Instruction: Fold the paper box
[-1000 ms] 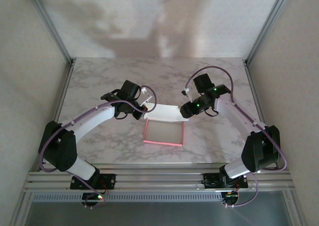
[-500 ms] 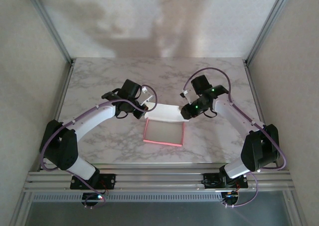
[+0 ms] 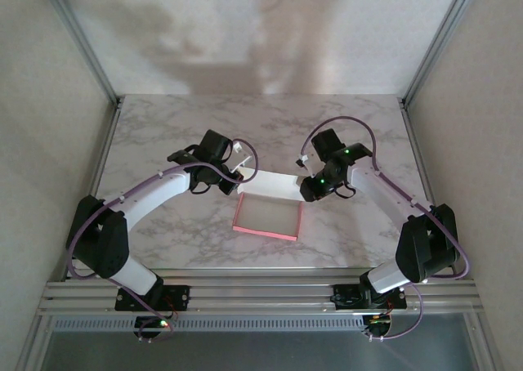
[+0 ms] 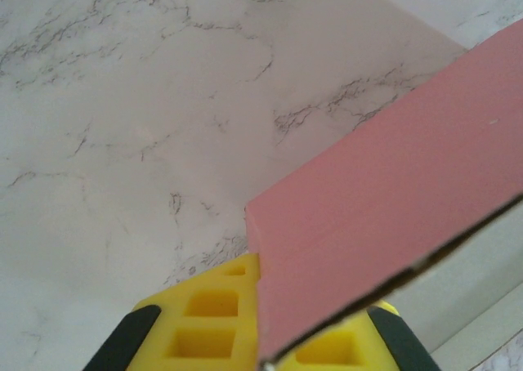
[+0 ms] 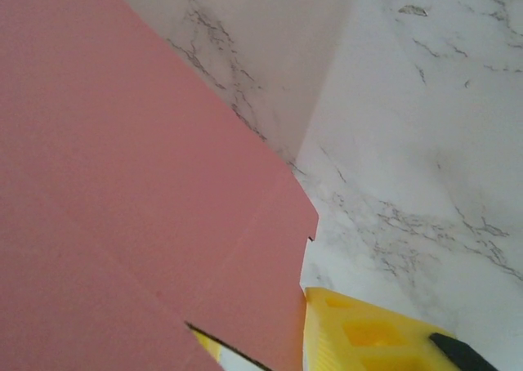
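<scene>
Pink paper box [image 3: 268, 217]: left tool [image 4: 274, 338] pinches rear flap [image 3: 268, 187] raised for folding; right tool [image 5: 286, 342] straddles it, grip unclear.

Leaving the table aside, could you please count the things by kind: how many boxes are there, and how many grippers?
paper box: 1
grippers: 2 (left gripper, right gripper)
total: 3

Lab robot cell: white marble-patterned table [image 3: 163, 134] enclosed by plain pale wall panels [image 3: 49, 101], aluminium profile frame [image 3: 261, 293] along its near edge.
</scene>
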Robot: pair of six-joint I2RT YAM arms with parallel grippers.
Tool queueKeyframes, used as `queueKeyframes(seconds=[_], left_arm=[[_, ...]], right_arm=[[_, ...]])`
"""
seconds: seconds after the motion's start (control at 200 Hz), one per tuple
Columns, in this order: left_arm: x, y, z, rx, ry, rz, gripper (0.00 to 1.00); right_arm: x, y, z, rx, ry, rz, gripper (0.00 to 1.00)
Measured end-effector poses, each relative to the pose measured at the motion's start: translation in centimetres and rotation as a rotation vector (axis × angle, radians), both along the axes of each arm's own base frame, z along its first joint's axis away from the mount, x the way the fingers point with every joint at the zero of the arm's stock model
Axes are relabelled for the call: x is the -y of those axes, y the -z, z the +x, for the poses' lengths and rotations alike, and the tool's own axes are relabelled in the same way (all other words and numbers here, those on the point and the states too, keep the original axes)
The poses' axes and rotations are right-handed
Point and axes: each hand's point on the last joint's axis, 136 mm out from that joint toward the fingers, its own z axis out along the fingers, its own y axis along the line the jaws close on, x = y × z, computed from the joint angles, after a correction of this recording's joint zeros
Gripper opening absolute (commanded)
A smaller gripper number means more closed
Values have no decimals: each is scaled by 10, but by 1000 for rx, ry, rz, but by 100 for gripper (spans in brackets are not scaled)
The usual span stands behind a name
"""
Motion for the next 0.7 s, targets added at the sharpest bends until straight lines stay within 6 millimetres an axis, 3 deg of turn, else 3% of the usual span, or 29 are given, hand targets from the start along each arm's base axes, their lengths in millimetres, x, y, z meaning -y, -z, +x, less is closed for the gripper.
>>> queueKeyframes(seconds=[0.36,0.701], left_arm=[[2,0,3,-14,-23,-9,0],[11,-3,4,-60,-162,-78,0]], right_arm=[[-4,0,-2,11,5,-20,8],[-4,-7,7,47,198,-14,3]])
